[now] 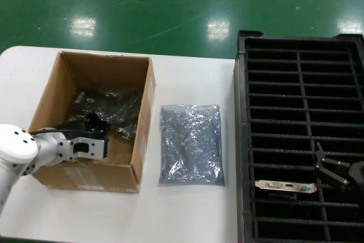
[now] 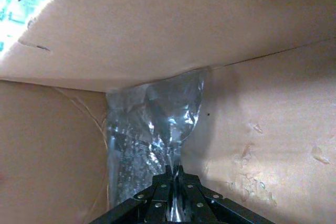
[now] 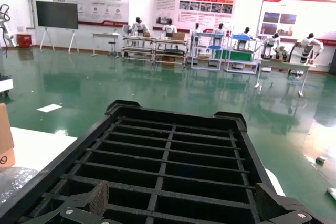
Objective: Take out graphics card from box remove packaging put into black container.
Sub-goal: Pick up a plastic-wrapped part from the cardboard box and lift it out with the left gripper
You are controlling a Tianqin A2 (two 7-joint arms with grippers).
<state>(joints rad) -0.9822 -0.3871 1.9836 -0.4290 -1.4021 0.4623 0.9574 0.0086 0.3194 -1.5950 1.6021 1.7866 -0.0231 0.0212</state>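
My left gripper reaches inside the box, fingers pinched on crinkled, shiny packaging. A flat empty bag lies beside the box. Graphics card, silver bracket showing, sits in the black container; right gripper spread apart beside it.

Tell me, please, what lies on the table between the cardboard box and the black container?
In the head view, a crinkled grey-blue bag lies flat on the white table between the box and the black container, apart from both.
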